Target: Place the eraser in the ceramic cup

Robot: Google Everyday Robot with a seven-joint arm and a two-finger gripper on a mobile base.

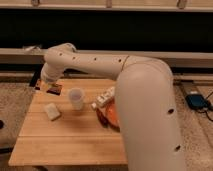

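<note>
The small dark block with an orange-red rim is part of my gripper. My gripper (47, 84) is at the end of the white arm, high above the wooden table. I cannot tell whether the eraser rests on the table or is held. The white ceramic cup (76, 98) stands upright a little to the right of the gripper and nearer the camera. The cup looks empty.
A pale cream block (52, 111) lies left of the cup. A white bottle-like object (104, 97) lies right of the cup. An orange bowl (111, 117) is half hidden behind my big white arm (145, 110), which fills the right side.
</note>
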